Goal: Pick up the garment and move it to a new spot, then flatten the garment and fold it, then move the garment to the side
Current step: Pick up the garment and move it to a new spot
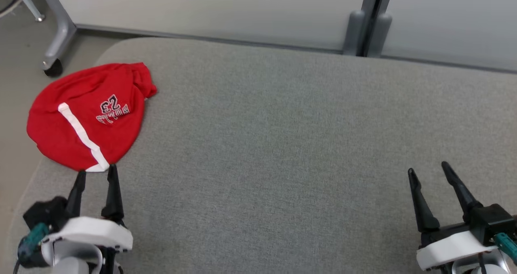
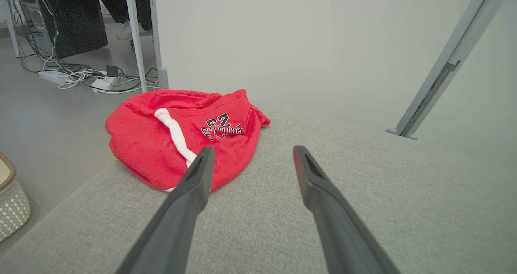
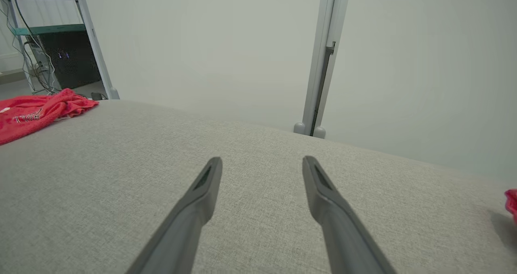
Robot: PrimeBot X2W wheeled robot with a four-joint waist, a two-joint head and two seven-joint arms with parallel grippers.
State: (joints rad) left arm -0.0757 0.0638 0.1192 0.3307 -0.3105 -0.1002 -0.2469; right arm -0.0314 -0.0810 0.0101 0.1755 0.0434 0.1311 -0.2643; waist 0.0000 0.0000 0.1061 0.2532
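Red garment [image 1: 83, 122], white stripe, bunched: far-left corner of grey cushion [image 1: 282, 145], overhanging its edge. Left gripper [image 1: 97, 172]: wide, empty, just beside garment's near hem. Right gripper [image 1: 427, 167]: wide, empty, well apart.

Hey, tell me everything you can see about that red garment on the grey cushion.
The red garment looks like soft, jersey-like cloth, bunched into a rounded, unfolded heap. A white stripe runs across it, beside black-and-white lettering with the number 23, upside down in the head view. It lies at the far left corner of the grey cushion, and its outer side seems to hang past the edge. The open left end effector points at its near hem, holding nothing. Whether they touch cannot be told.
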